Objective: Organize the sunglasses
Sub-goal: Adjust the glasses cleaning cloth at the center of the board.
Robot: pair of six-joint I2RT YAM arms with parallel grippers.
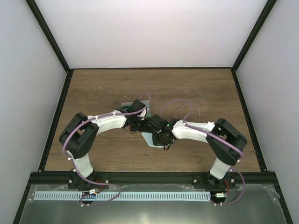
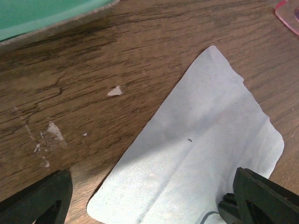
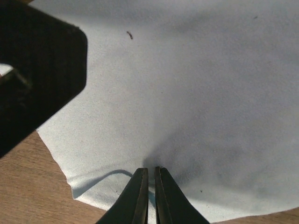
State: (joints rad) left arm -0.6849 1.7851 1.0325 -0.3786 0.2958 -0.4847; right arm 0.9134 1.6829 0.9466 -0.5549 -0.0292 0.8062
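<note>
The light blue cloth point(image 2: 201, 154) lies flat on the wooden table; it also shows in the top view point(image 1: 148, 140). My right gripper point(image 3: 151, 177) is shut on a small pucker of the cloth point(image 3: 187, 93) near its edge. My left gripper point(image 2: 154, 205) is open over the same cloth, and its black fingers point(image 2: 42, 200) straddle it. A pink edge of the sunglasses point(image 2: 288, 14) shows at the top right of the left wrist view. The rest of the sunglasses is out of view. The case's green lining point(image 2: 37, 14) shows at the top left.
In the top view both grippers point(image 1: 140, 125) point(image 1: 158, 135) meet at the table's middle and cover most of the items. A bit of the case point(image 1: 125, 107) shows behind the left wrist. A left finger point(image 3: 37, 70) crowds the right wrist view.
</note>
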